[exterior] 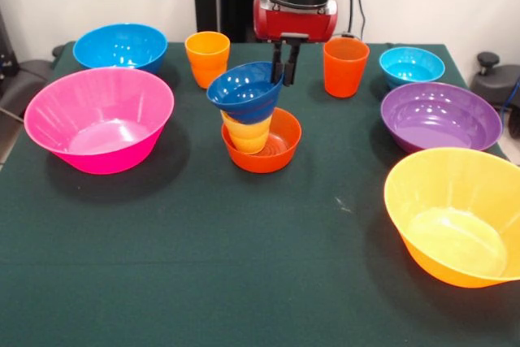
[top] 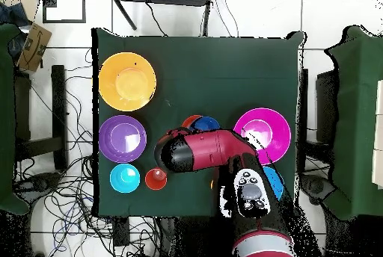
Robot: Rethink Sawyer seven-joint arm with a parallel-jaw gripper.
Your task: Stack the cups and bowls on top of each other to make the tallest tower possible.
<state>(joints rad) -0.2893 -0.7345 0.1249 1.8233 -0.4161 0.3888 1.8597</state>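
The tower stands mid-table: a small orange-red bowl holds a yellow cup, and a dark blue bowl rests tilted on the cup. My gripper comes down from above and is shut on the right rim of the dark blue bowl. The light orange cup stands behind on the left and the red-orange cup behind on the right. The cyan bowl sits at the far right. In the overhead view my arm hides the gripper; part of the dark blue bowl shows.
The medium blue bowl and large pink bowl are on the left. The purple bowl and large yellow-orange bowl are on the right. All stand on the green table.
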